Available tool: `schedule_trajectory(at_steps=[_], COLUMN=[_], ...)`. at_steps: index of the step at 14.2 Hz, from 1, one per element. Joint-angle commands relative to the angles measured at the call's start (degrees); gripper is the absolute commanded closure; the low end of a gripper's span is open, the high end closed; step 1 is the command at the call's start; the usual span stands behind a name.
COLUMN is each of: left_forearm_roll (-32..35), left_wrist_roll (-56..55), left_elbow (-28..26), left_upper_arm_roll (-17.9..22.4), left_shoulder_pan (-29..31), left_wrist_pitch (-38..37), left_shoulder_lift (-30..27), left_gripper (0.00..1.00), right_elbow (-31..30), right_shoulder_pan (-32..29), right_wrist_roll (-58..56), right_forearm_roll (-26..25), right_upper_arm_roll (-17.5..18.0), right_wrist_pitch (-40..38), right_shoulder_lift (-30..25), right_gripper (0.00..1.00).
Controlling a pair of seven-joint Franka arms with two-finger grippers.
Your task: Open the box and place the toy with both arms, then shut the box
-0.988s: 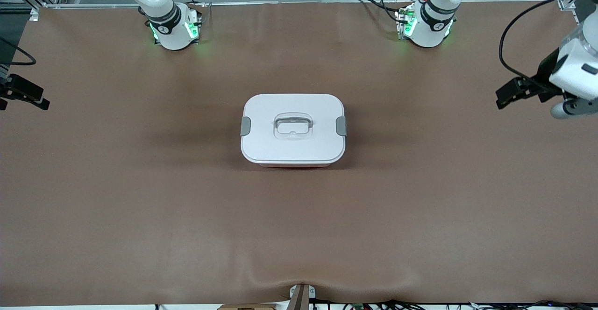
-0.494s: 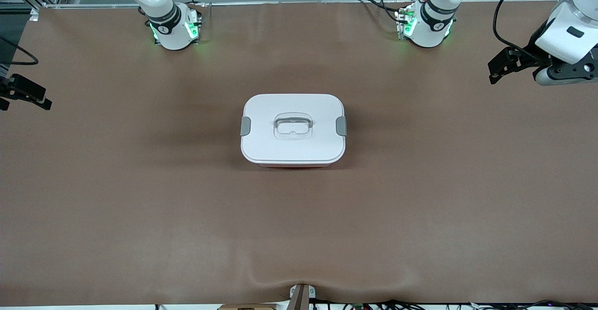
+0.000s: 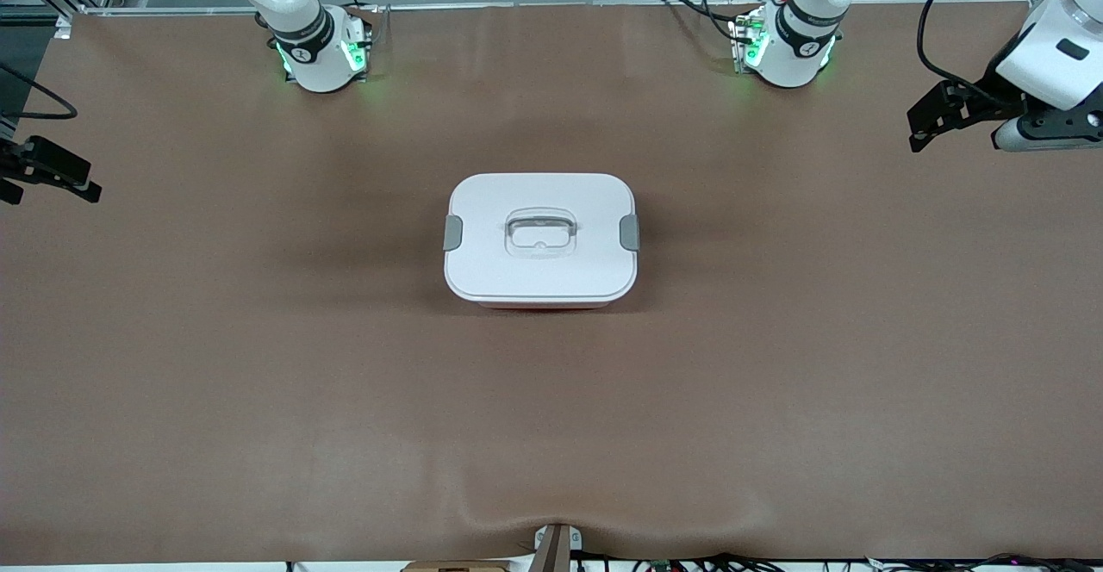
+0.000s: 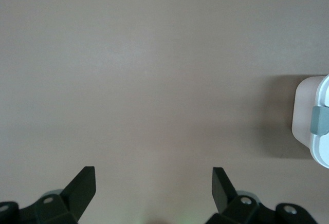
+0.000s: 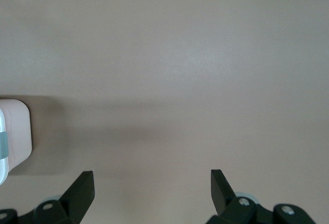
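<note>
Both claws hang well apart from box.

Two white arms rise from rounded bases ringed with black bands and glowing green lights. Black cables trail along the links. Each pincer is matte black, with wedge-shaped fingers and small screws.

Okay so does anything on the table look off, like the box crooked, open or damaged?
Nothing stands out. The box sits square at mid-table, its lid seated flat and both grey clips in place. No toy is in view. The left gripper and right gripper hang open at the table's ends.
</note>
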Motion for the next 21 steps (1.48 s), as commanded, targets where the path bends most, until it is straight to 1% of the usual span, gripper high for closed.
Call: schedule_trajectory(at_steps=[1, 13, 16, 21], left_forearm_roll=[-0.90, -1.07, -3.79, -3.80], left_wrist_roll=[2.09, 1.31, 1.22, 1.13], left_elbow=[1.34, 1.34, 1.34, 1.34], left_upper_arm_roll=[0.22, 0.05, 0.31, 0.49], left_shoulder_pan=[0.11, -0.41, 0.11, 0.11], left_wrist_pitch=[-1.14, -2.28, -2.28, -2.28], left_shoulder_lift=[0.10, 0.27, 0.36, 0.36], left_gripper=[0.00, 0.00, 0.00, 0.00], right_elbow=[0.50, 0.50, 0.50, 0.50], right_shoulder_pan=[0.01, -0.17, -0.17, -0.17], right_wrist_roll=[-0.45, -0.19, -0.10, -0.10], right_forearm_roll=[-0.37, 0.07, 0.15, 0.15], right_upper_arm_roll=[0.11, 0.02, 0.02, 0.02], right_wrist_pitch=[-0.58, -0.31, -0.31, -0.31], right_shoulder_lift=[-0.14, 0.03, 0.03, 0.03], right_gripper=[0.00, 0.00, 0.00, 0.00])
